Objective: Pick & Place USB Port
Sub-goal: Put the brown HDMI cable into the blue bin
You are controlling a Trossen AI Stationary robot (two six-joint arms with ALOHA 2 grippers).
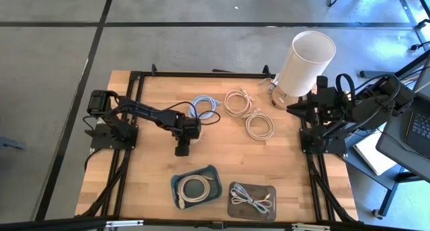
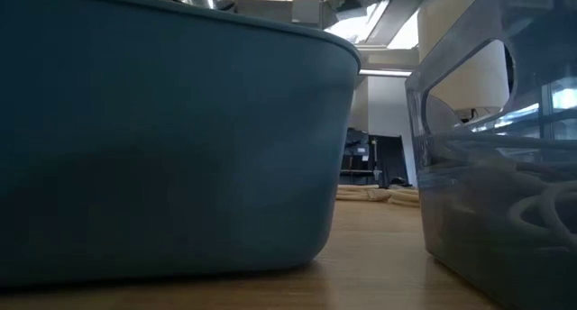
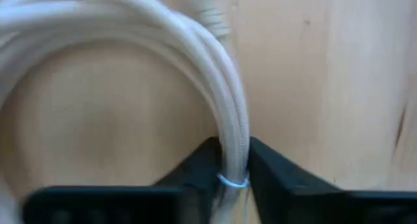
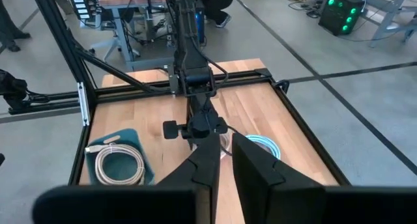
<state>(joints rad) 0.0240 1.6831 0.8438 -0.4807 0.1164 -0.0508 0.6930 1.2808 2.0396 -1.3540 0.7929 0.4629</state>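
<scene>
Wooden table [image 1: 154, 170] held everything; white cylinder [image 1: 304, 63] stood at its far right corner. Left arm reached in toward table middle, right arm parked at the right edge near the cylinder. Teal tray [image 1: 195, 187] at the near edge held a coiled white cable; clear tray [image 1: 252, 199] just beside it held a grey cable. Two beige cable coils [image 1: 248, 114] lay loose on the far half, with a pale blue cable coil [image 1: 204, 107] next to them. Left gripper [image 3: 232, 165] was pinching a white USB cable [image 3: 195, 48], fingers pressed on its bundled strands at a small tie, over bare wood near table center. Right gripper [image 4: 225, 160] was off the table surface, fingers a narrow gap apart, holding nothing.
</scene>
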